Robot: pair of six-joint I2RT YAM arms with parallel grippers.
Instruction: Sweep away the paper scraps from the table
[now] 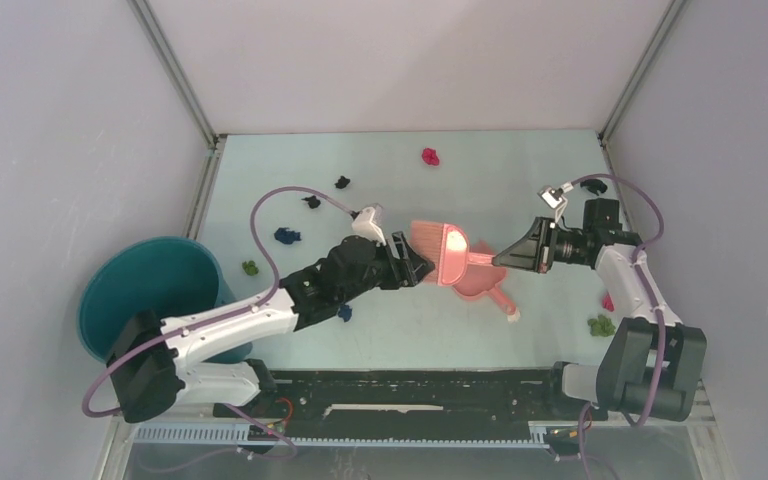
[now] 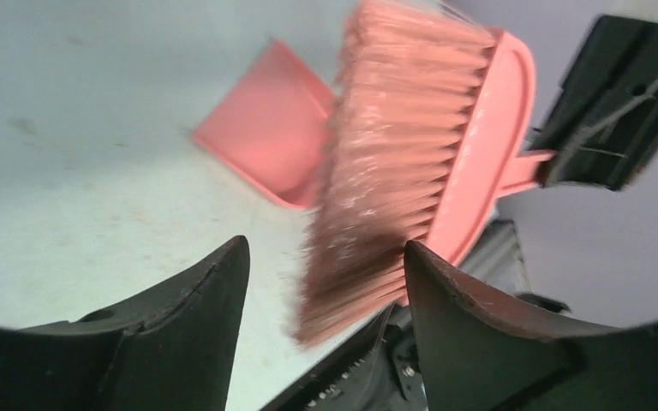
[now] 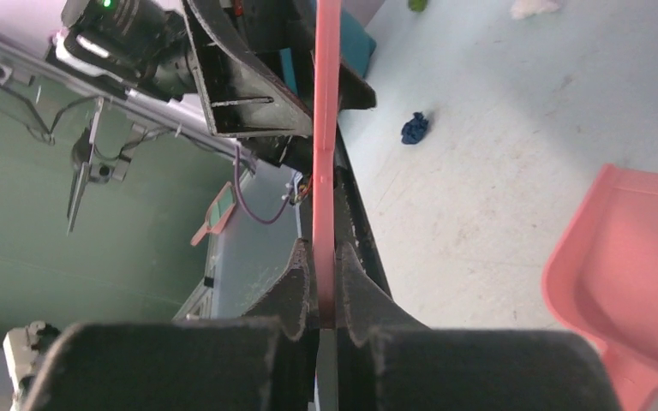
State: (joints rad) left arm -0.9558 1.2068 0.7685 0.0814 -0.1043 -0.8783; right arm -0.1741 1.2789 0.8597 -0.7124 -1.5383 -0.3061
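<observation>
Looking down on the table (image 1: 520, 190), a pale mint-green surface, w/ two robot arms reaching in from the near edge. The R gripper (image 1: 500, 258) is clamped tight on the thin handle of a salmon-pink brush (image 1: 443, 250), brush head pointing toward the L arm. The R wrist cam shows both fingers (image 3: 296, 291) pinching the handle, seen edge-on. The L gripper (image 1: 422, 267) sits just beside the bristles, jaws spread wide & holding nothing. In its own cam the bristle tips show between its two fingers (image 2: 214, 300); contact can't be told. A matching pink dustpan (image 1: 482, 287) lies on the table just near-side of the brush.

The paper scraps lie scattered on the table, apart from the dustpan:
- a magenta scrap (image 1: 430, 156) near the far edge
- two black scraps (image 1: 342, 182) left of centre
- a dark blue scrap (image 1: 287, 236) & a green scrap (image 1: 250, 267) further left
- another blue scrap (image 1: 344, 312) beside the L arm
- a green scrap & a magenta scrap (image 1: 600, 324) by the R arm

A teal bucket (image 1: 150, 290) stands at the left edge.
</observation>
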